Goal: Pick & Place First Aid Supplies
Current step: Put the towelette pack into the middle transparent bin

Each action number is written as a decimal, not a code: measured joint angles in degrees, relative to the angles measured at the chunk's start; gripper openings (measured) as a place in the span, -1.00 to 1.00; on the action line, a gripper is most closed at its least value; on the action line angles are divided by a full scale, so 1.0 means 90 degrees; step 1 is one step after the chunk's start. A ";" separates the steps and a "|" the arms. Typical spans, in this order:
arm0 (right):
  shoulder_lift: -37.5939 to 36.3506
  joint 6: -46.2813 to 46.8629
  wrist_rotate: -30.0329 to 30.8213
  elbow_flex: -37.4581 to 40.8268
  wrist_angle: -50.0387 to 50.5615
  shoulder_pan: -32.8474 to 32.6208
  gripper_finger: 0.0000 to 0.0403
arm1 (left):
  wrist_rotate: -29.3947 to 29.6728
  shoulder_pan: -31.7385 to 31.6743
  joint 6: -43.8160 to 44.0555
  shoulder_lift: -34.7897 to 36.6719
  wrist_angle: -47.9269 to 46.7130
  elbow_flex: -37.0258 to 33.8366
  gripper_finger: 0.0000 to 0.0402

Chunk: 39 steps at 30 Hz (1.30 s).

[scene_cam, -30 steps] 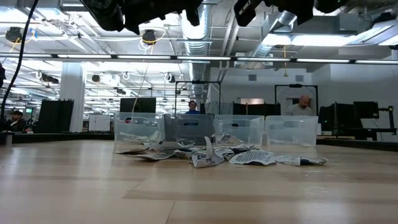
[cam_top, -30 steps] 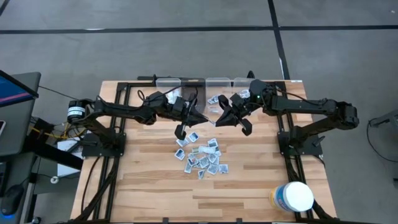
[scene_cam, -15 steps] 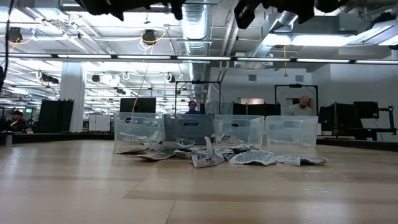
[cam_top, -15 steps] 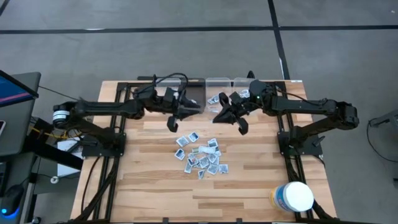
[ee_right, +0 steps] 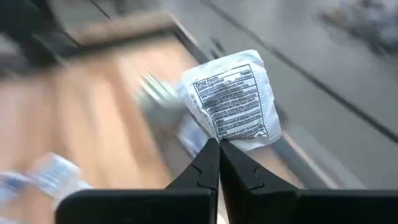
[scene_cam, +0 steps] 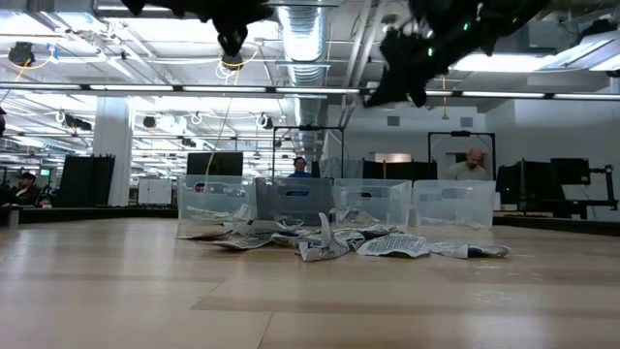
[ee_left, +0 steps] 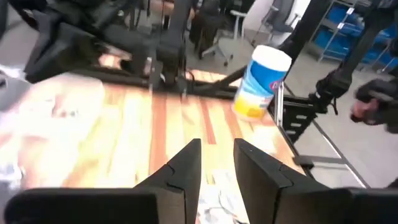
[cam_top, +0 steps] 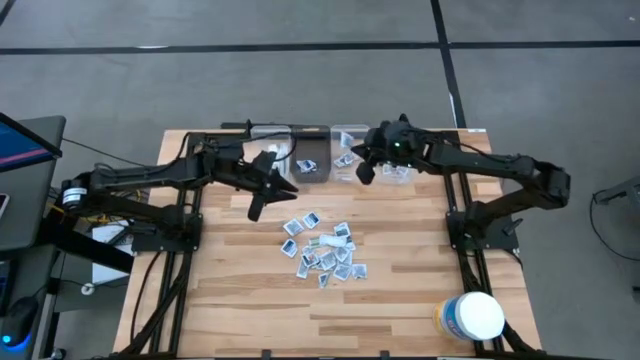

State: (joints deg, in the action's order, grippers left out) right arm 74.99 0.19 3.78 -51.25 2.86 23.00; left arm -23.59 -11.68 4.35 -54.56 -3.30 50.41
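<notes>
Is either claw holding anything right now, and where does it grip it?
The right claw pinches a white packet by its lower edge. The left claw holds nothing.

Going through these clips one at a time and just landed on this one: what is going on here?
Two dark arms are sorting small flat white paper packets from a loose pile on the wooden table into clear plastic bins at its far edge. The right gripper is shut on one white packet with black print, carried above the bins. The left gripper stands open and empty, off to the left of the pile. A large white round tub with a yellow label stands at the near right corner.
</notes>
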 joint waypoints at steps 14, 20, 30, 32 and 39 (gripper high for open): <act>0.1587 0.0199 0.0129 -0.0332 0.0575 0.0670 -0.91 | 0.0483 0.0000 0.0557 0.0005 -0.0015 -0.0877 -0.53; 0.1704 0.0168 0.0113 -0.0558 0.0838 0.0704 -0.61 | 0.0509 0.0000 0.0575 0.0002 0.0077 -0.1089 -0.53; 0.1506 -0.0008 0.0075 -0.0616 0.0873 0.0465 -0.28 | 0.0770 0.0002 0.0570 0.0002 0.0134 -0.1268 -0.53; 0.1457 -0.0262 0.0067 -0.0616 0.0873 0.0334 -0.28 | 0.0771 0.0002 0.0549 0.0002 0.0133 -0.1371 -0.53; 0.1446 -0.1201 0.0062 -0.0618 0.0873 -0.0250 -0.36 | 0.0770 0.0112 -0.1029 0.0000 0.0132 -0.2258 -0.53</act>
State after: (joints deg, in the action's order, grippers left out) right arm 88.01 -10.62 4.34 -56.82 10.72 20.74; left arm -16.67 -10.67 -4.92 -54.57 -2.11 30.09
